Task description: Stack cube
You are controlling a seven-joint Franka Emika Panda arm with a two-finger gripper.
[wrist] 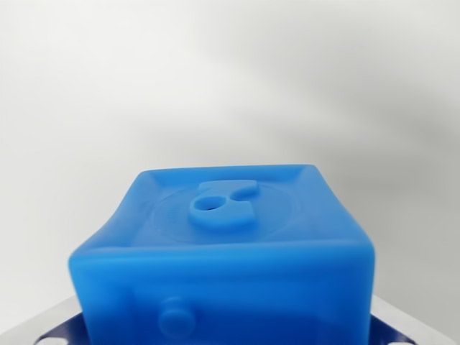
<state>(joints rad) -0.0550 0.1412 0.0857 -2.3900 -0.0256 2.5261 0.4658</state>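
Wrist view: blue cube [230, 251] fills the lower frame, blank white surface [230, 72] beyond its far edge; hand's grip cannot be told

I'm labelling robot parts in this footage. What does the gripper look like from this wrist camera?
Very little of it shows. Only pale grey, metal-looking pieces appear at the bottom corners, each side of the blue cube, with small dark blue patches on them. No fingers, cables or markings are visible, so the gripper's shape cannot be told.

Cube [230, 251]: centre-bottom of wrist view, filling lower half.
Raised figure [221, 205]: on cube's top face.
Metal part [50, 327]: beneath cube, showing at both lower corners.
Surface [230, 79]: behind cube, spanning upper half.
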